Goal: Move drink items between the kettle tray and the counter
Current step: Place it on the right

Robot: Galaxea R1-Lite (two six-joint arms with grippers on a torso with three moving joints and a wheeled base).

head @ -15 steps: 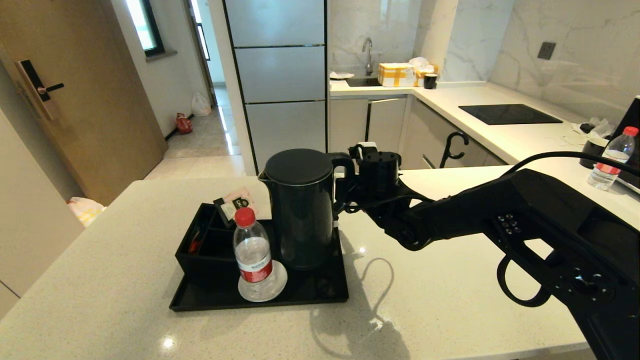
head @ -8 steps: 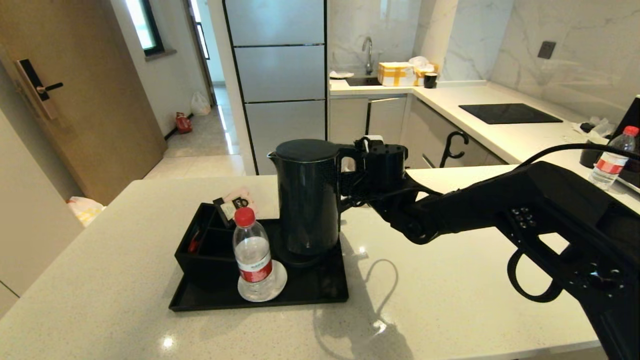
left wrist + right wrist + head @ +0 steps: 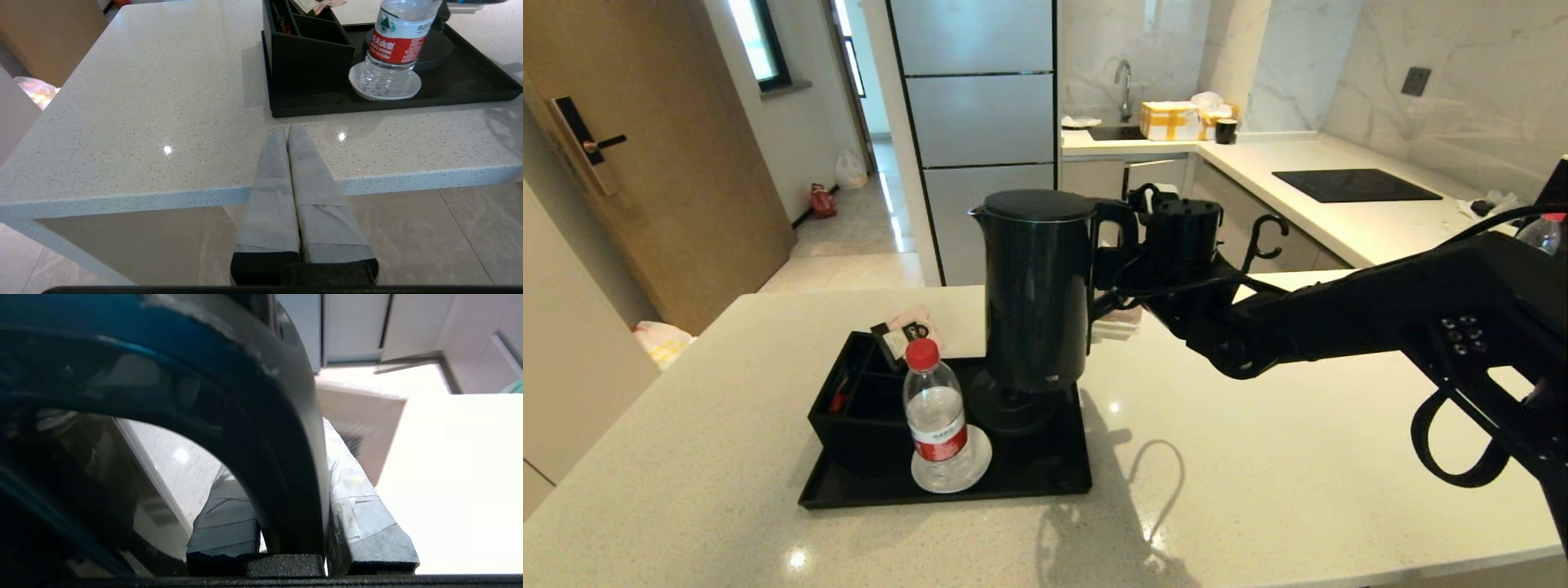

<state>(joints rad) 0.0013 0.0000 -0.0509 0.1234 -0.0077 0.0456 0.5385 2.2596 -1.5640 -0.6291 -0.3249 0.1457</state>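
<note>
The tall matte-black kettle (image 3: 1036, 286) hangs in the air, lifted clear above its round base (image 3: 1011, 408) on the black kettle tray (image 3: 1045, 478). My right gripper (image 3: 1117, 282) is shut on the kettle's loop handle (image 3: 282, 473), one taped finger on each side of it. A clear water bottle (image 3: 937, 420) with a red cap stands on a white coaster at the tray's front, next to the compartmented box (image 3: 858, 408). My left gripper (image 3: 286, 132) is shut and empty, hovering at the counter's (image 3: 1258, 457) near edge in front of the tray (image 3: 392, 102).
A second water bottle (image 3: 1547, 233) stands at the far right of the counter behind my right arm. A black hob panel (image 3: 1354, 186), a sink and a yellow box (image 3: 1170, 121) are on the back worktop. A sachet (image 3: 911, 327) leans behind the tray's box.
My right gripper has raised the kettle straight off its round base and slightly rightward; the base is now exposed on the tray. The left arm has not moved.
</note>
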